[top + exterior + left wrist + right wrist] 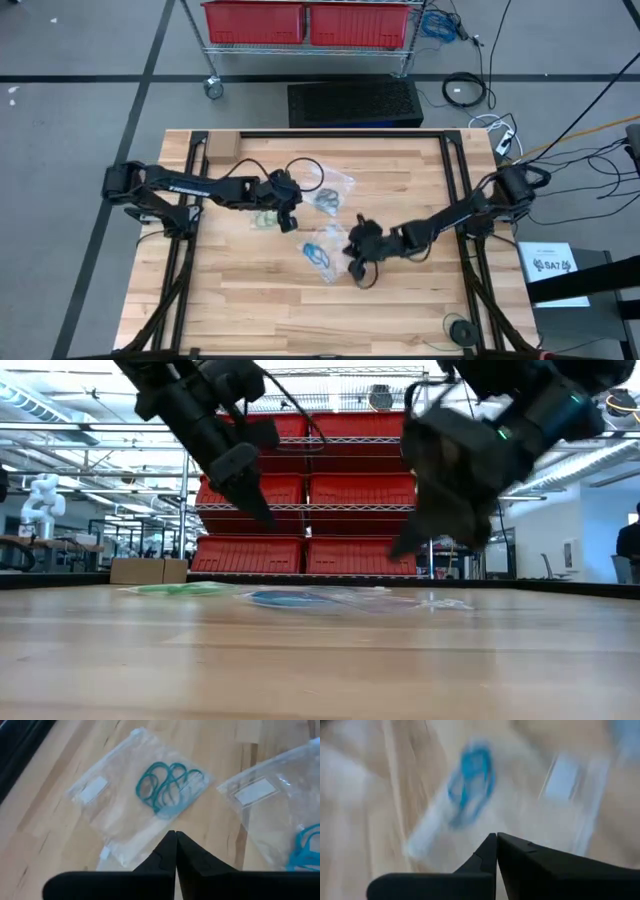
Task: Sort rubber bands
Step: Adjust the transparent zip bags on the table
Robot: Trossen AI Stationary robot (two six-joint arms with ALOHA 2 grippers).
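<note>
Wooden plank table [250, 300] with a black frame around it. Three clear flat plastic bags lie near the middle, each holding small thin rubber bands.

Left gripper [289, 222] hangs over the table's centre-left, raised off the surface in the low view [262, 515]. Its two dark fingers [165, 857] are pressed tip to tip with no gap, and nothing sits between them. They touch neither bag nor band. In the left wrist view, just beyond the tips, lies the clear bag of teal rubber bands [167, 787], a tangle of overlapping loops inside the plastic, with a white label patch at one end of the bag. The same bag shows in the high view [326, 196], just beside the left gripper.

Right gripper [358, 272] hangs over the table's centre, also clear of the surface [398, 548]. Its fingers [487, 860] are closed together, empty. Ahead of them, blurred, is the clear bag of bright blue rubber bands [470, 777] [318, 254]; from above it lies just beside this gripper.

A third clear bag with green rubber bands [264, 217] lies partly under the left arm; its contents are too small to tell apart.

All bands visible are inside bags.
</note>
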